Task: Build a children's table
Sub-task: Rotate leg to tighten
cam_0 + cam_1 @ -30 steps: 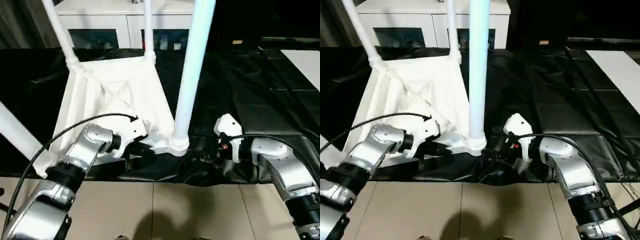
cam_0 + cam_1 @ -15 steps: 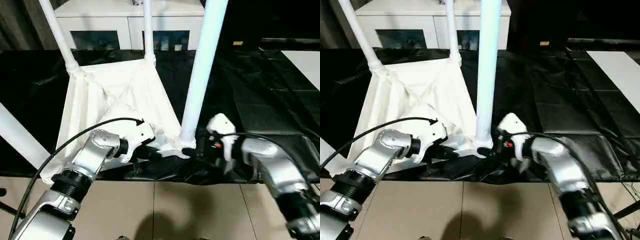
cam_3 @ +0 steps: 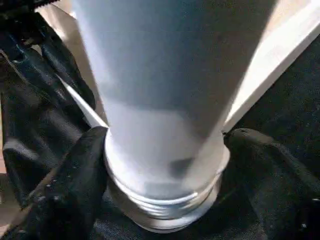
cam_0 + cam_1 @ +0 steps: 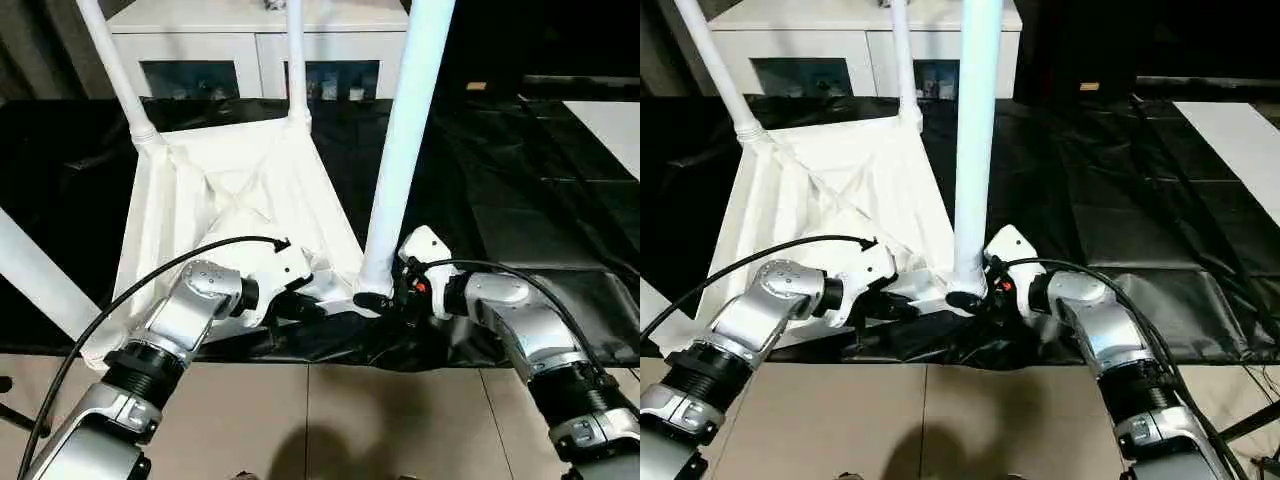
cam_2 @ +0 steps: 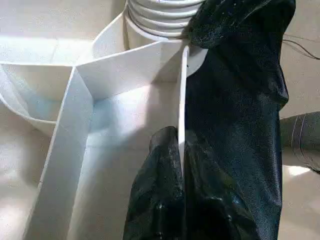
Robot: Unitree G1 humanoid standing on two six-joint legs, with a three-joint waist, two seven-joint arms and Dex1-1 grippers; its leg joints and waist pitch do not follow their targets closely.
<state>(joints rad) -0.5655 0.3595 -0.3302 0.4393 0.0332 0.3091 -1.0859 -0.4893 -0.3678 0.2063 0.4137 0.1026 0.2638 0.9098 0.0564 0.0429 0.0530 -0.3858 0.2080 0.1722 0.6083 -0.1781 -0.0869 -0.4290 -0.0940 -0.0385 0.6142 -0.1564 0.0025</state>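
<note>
Seating long tapered white tube leg (image 4: 405,150) in corner socket: left gripper (image 5: 181,165) pinching white plastic tabletop's rib (image 5: 183,100), right gripper (image 3: 165,165) fingers spread, straddling leg base; keeping leg upright while twisting.

I work in a lab-like room: black-covered counter (image 4: 520,190), white glass-doored cabinet (image 4: 260,50) behind, beige tiled floor (image 4: 330,420).

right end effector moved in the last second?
Yes. The right end effector has closed in leftward on the near leg, its fingers now either side of the leg's base.
</note>
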